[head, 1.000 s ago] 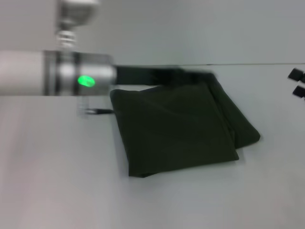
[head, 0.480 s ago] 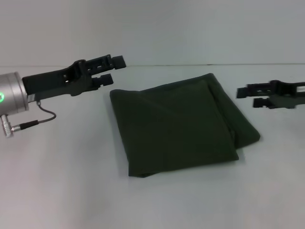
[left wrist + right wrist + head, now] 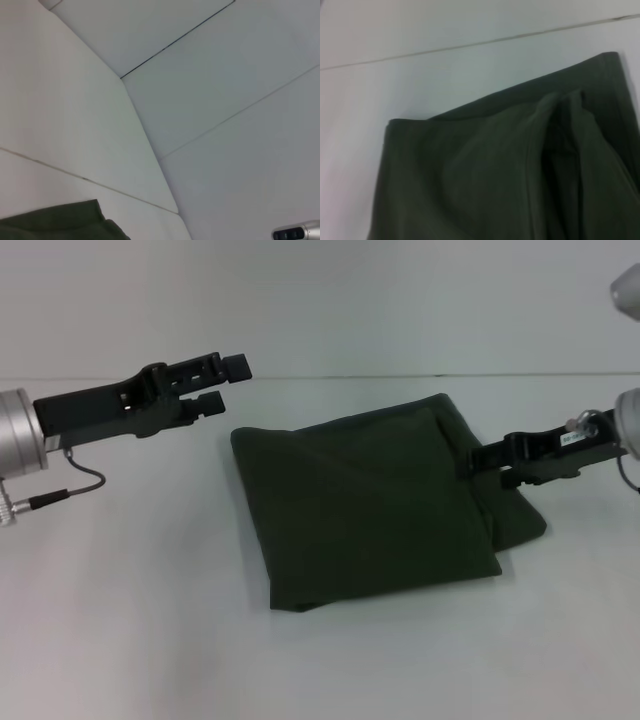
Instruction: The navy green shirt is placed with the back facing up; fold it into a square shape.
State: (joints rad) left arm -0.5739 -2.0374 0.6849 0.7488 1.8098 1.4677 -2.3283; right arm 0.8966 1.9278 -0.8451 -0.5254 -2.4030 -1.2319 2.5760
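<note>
On the pale grey surface (image 3: pixel 150 640), near its middle, the navy green shirt (image 3: pixel 380 510) lies folded into a rough square, turned so that 1 corner points toward the far edge and another toward the robot's right. Its plain dark olive cloth shows several stacked layers along the right-hand edge, where a lower layer sticks out a little past the upper one. A soft diagonal crease runs across the top layer from the left corner. The left hand (image 3: pixel 225 383) hangs above the surface beyond the shirt's left corner, apart from the cloth, its 2 black fingers spread with a clear gap between them — nothing is held there. The right hand (image 3: pixel 478 462) reaches in from the right and sits at the shirt's right edge, over the stacked layers; whether its fingers are clenched or released, and whether they touch the cloth, I cannot tell. The right wrist view looks closely down on the shirt (image 3: pixel 495 170), showing a folded corner and a deep tuck between layers. The left wrist view shows mostly bare surface and wall seams, with only a corner of the shirt (image 3: pixel 60 222) at the frame's edge.
</note>
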